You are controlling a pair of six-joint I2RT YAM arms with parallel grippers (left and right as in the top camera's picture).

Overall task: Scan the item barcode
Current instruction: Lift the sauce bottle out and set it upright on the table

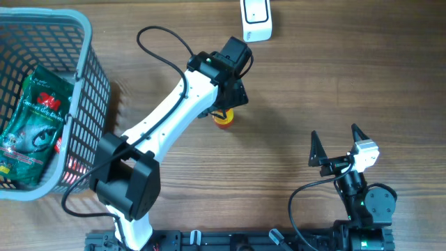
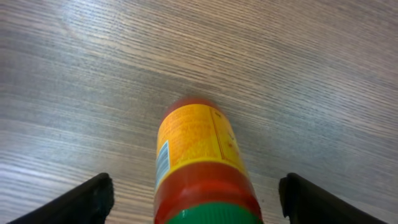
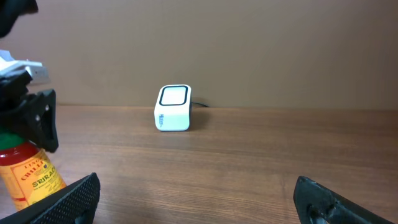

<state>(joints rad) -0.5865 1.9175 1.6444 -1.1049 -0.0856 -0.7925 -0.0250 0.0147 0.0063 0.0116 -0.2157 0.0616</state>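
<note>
bottle (image 1: 223,118): upright on table (image 1: 313,70), short of scanner (image 1: 256,19), under left gripper (image 2: 199,196) | left gripper: jaws wide, flanking bottle, clear of it | right gripper (image 1: 335,134): wide, empty, well apart | risk: a finger clipping the tall bottle tips it; off-centre grip lets it twist, so barcode (image 2: 161,160) misses scanner

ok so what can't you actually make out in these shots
- overhead: sriracha bottle mostly hidden under the left arm's wrist
- left wrist: pale strip on its label, maybe the barcode, too slanted and blurred to read
- overhead: scanner clipped by the top edge
- overhead: green packet partly behind the basket wall
</note>
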